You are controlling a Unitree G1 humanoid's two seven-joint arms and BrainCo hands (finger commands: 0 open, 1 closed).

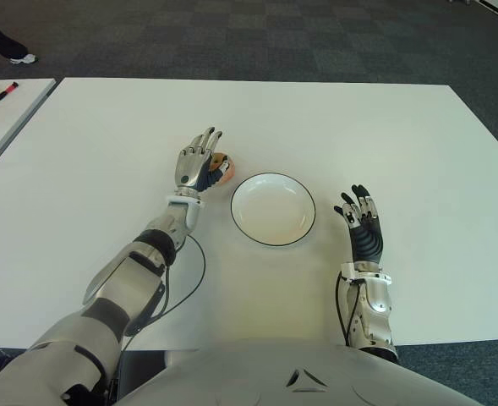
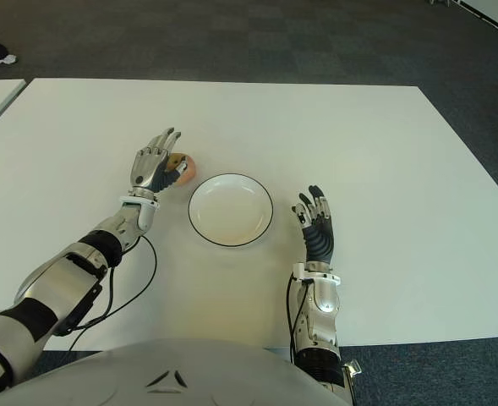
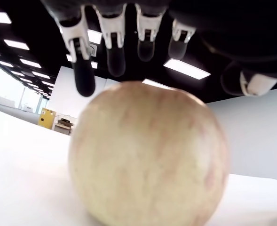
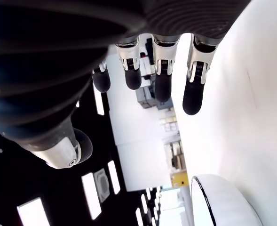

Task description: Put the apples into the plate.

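One yellow-pink apple (image 1: 226, 170) sits on the white table (image 1: 358, 118), just left of the far-left rim of the white plate (image 1: 273, 211), which holds nothing. My left hand (image 1: 199, 162) is held against the apple's left side. In the left wrist view its fingers (image 3: 82, 61) are spread above the apple (image 3: 147, 155) and do not close on it. My right hand (image 1: 363, 222) shows to the right of the plate, with its fingers (image 4: 159, 70) stretched out and holding nothing. The plate's rim (image 4: 209, 197) shows in the right wrist view.
A black cable (image 1: 194, 271) loops on the table beside my left forearm. A second white table (image 1: 3, 110) with small items stands at the far left. A person's shoes (image 1: 16, 57) show on the dark carpet beyond it.
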